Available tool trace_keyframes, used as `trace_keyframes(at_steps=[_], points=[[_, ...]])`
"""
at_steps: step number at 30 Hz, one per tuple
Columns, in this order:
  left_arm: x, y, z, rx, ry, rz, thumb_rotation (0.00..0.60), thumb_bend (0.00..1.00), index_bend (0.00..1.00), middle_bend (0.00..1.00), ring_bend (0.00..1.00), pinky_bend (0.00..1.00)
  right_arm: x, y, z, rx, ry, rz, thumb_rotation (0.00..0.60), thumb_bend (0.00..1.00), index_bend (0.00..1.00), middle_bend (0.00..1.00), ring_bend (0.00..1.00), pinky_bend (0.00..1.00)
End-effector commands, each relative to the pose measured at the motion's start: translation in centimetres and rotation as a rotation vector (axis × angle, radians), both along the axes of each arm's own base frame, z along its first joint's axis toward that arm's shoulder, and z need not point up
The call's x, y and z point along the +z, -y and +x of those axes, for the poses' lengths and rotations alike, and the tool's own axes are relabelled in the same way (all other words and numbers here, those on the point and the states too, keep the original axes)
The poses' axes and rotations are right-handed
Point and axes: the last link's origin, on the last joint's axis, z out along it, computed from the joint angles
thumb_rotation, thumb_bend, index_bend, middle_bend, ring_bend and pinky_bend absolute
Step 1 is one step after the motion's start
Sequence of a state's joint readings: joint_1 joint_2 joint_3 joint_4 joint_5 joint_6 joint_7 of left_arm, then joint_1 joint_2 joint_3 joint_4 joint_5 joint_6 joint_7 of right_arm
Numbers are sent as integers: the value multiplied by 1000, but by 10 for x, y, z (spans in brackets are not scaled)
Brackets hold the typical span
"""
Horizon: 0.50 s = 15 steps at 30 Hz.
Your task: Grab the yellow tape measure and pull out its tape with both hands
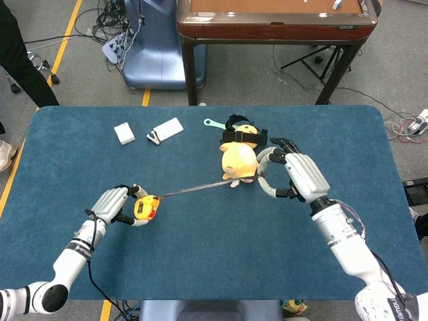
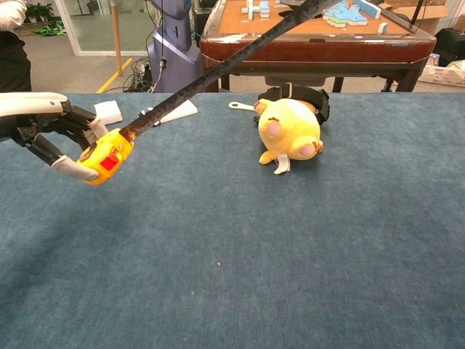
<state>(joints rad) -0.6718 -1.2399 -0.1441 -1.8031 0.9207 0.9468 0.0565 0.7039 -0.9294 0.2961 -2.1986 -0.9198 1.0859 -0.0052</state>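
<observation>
My left hand [image 1: 112, 204] grips the yellow tape measure [image 1: 146, 206] just above the blue table, at the front left. In the chest view the same hand [image 2: 45, 135] holds the case [image 2: 106, 155], whose red button faces the camera. The dark tape [image 1: 200, 189] runs taut from the case up and to the right, passing the plush toy's feet. My right hand [image 1: 299, 176] holds the tape's far end in its curled fingers, to the right of the toy. In the chest view the tape [image 2: 218, 69] leaves the frame at the top and the right hand is out of sight.
A yellow plush toy [image 1: 238, 154] with a black strap lies at mid-table. A white box [image 1: 124, 133], a white device [image 1: 166, 129] and a green tool [image 1: 212, 124] lie towards the far edge. A brown table [image 1: 267, 23] stands beyond.
</observation>
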Motion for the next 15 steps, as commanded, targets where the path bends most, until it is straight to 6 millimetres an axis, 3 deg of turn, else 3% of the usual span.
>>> trace_keyframes(at_steps=[1, 15], points=[[-1, -1, -3, -8, 11, 34, 600, 145, 497, 473, 298, 127, -2, 0, 0, -1, 4, 13, 600, 597, 743, 339, 99, 10], [-5, -4, -10, -42, 37, 69, 600, 145, 499, 473, 297, 127, 0, 0, 0, -7, 14, 22, 600, 597, 743, 339, 99, 10]])
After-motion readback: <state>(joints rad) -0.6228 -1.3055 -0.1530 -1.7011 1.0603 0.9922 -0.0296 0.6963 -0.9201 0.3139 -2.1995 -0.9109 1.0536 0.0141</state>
